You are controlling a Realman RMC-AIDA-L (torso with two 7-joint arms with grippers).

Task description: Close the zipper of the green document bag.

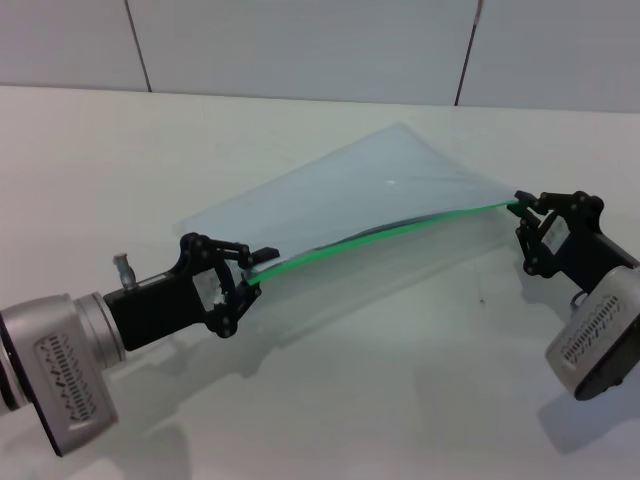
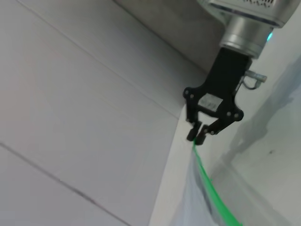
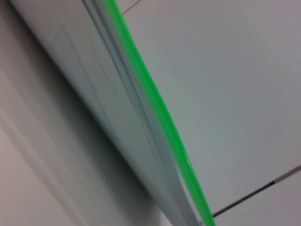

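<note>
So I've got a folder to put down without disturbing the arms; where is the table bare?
Bare table lies between the wall and the left gripper, and along the near edge between both arms. It is crowded mid-table, where the green document bag hangs lifted by its zipper between that gripper and the right gripper.

Silver wrists, black grippers (image 1: pixel 243 283) (linkage fingers)
</note>
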